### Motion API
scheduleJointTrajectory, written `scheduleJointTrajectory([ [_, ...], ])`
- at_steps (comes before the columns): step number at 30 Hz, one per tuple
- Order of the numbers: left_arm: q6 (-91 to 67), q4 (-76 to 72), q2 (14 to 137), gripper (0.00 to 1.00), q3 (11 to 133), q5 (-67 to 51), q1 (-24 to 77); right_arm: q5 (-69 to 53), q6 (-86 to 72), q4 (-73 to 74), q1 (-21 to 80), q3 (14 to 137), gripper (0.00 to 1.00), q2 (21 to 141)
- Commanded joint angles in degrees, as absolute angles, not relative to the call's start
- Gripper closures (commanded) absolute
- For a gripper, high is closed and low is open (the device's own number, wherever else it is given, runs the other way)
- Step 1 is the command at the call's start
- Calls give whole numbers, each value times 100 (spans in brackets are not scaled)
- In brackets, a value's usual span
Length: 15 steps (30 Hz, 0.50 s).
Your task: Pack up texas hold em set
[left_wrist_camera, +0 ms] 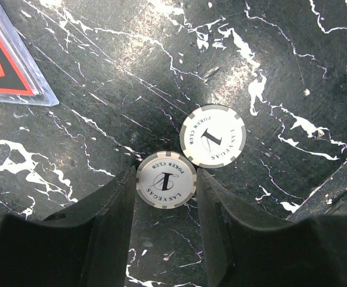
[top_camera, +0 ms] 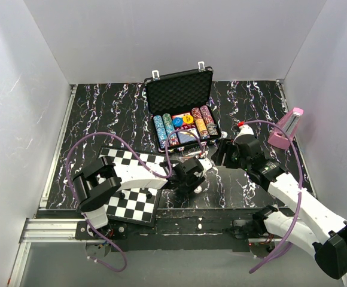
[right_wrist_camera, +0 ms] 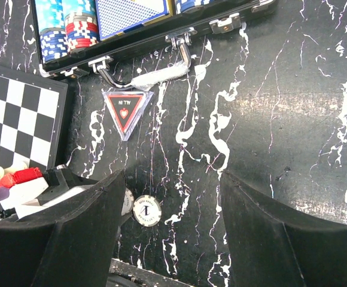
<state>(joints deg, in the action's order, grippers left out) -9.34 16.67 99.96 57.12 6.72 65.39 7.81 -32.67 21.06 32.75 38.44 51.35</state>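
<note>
Broadly, the black marbled surface point(top_camera: 102, 113) carried the whole game, and the briefcase point(top_camera: 179, 89) stood open at its far middle, its lid propped upright so that the foam-lined tray faced the arms and could take whatever was outside it. Rows of poker chips point(top_camera: 164, 128) and a card deck point(top_camera: 186, 137) sat in its compartments, so by my reckoning the packing was well along and only loose pieces were left. A chessboard point(top_camera: 131, 206) lay at the near left under the left arm, and a pink metronome point(top_camera: 284, 128) stood at the far right; neither belonged to the set. The right hand point(right_wrist_camera: 170, 176) hung in front of the case handle with its fingers wide apart and nothing between them, probably kept clear of the work. A clear triangular all-in marker point(right_wrist_camera: 124, 112) lay on the surface just before that handle, outside the case. The left hand point(left_wrist_camera: 164, 174) was low over the surface near the case's front, one finger on either side of a white chip point(left_wrist_camera: 166, 184) that lay flat, a straddle suited to pinching the disc by its rim. The fingers looked level with that rim on both sides, but I could not tell whether they were pressing on it. A second white chip point(left_wrist_camera: 212, 136) lay just beside the first, beyond the fingertips.
</note>
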Motion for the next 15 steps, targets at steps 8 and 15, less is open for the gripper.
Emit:
scheduleJointTrajectory([
  [8, -923, 2636, 9765, 68, 6433, 1151, 6548, 932, -3208, 2127, 3278, 3814, 28, 5062],
  [15, -782, 2725, 9993, 69, 6785, 1125, 6285, 967, -3217, 2162, 3287, 3806, 28, 4957],
])
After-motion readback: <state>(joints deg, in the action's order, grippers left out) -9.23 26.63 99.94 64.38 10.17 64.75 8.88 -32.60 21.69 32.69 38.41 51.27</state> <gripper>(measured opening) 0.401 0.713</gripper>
